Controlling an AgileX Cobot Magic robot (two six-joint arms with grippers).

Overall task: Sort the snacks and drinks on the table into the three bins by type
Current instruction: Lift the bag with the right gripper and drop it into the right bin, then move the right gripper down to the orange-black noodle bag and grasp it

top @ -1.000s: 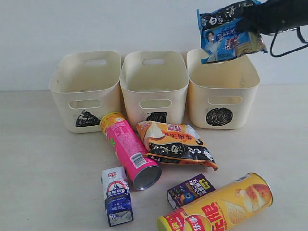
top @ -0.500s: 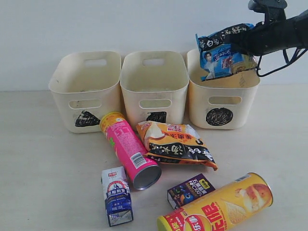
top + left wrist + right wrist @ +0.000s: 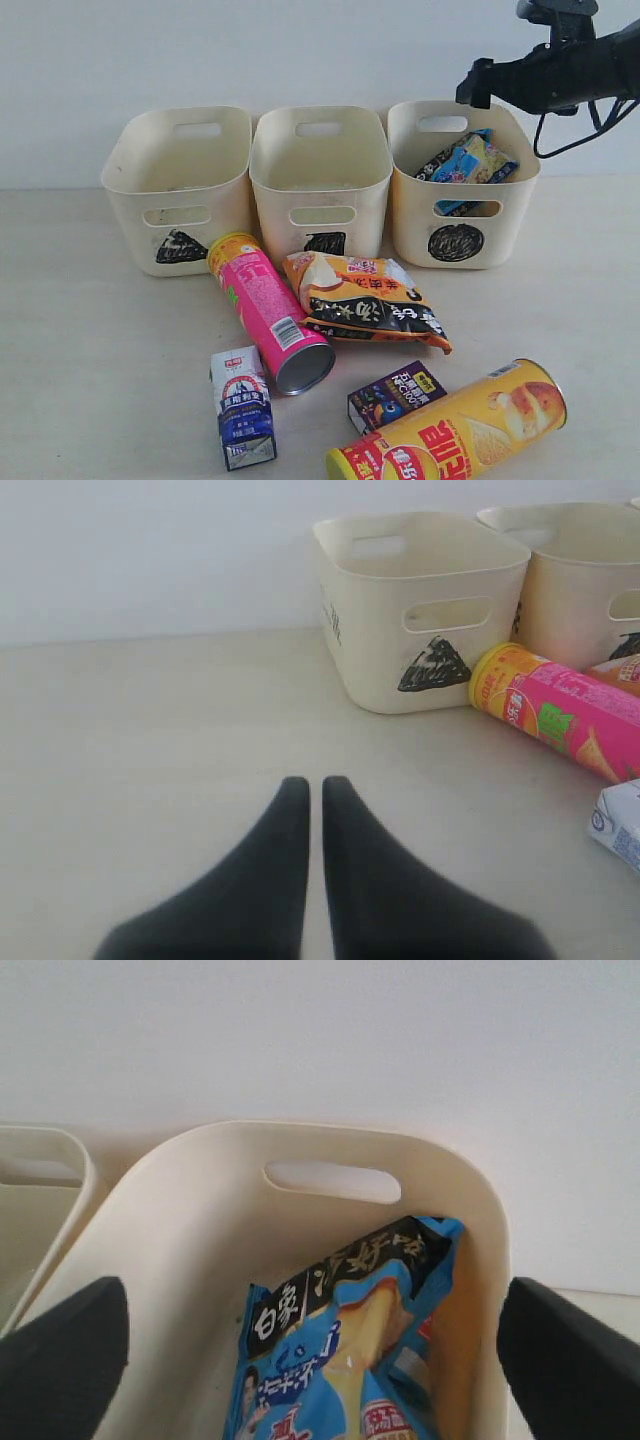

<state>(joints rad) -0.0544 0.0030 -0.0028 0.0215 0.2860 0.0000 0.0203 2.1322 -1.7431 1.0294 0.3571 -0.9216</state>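
Observation:
The blue-white packet (image 3: 465, 165) lies inside the circle bin (image 3: 415, 220), leaning on its far wall. My right gripper (image 3: 475, 85) hangs open just above that bin, nothing between its fingers; in the right wrist view the gripper (image 3: 315, 1360) straddles the packet (image 3: 340, 1350) from above. On the table lie the pink tube (image 3: 270, 310), the orange-black packet (image 3: 365, 300), the yellow tube (image 3: 450, 425), the blue-white carton (image 3: 243, 408) and the purple carton (image 3: 397, 395). My left gripper (image 3: 315, 785) is shut and empty over bare table, short of the triangle bin (image 3: 420, 610).
The triangle bin (image 3: 178, 190) and the square bin (image 3: 320, 175) stand in a row left of the circle bin, both with nothing showing inside. A white wall runs behind the bins. The pink tube's cap end touches the gap between them.
My right gripper opened and let go of the blue-white packet, which dropped from above the rim into the circle bin. Everything on the table stayed put.

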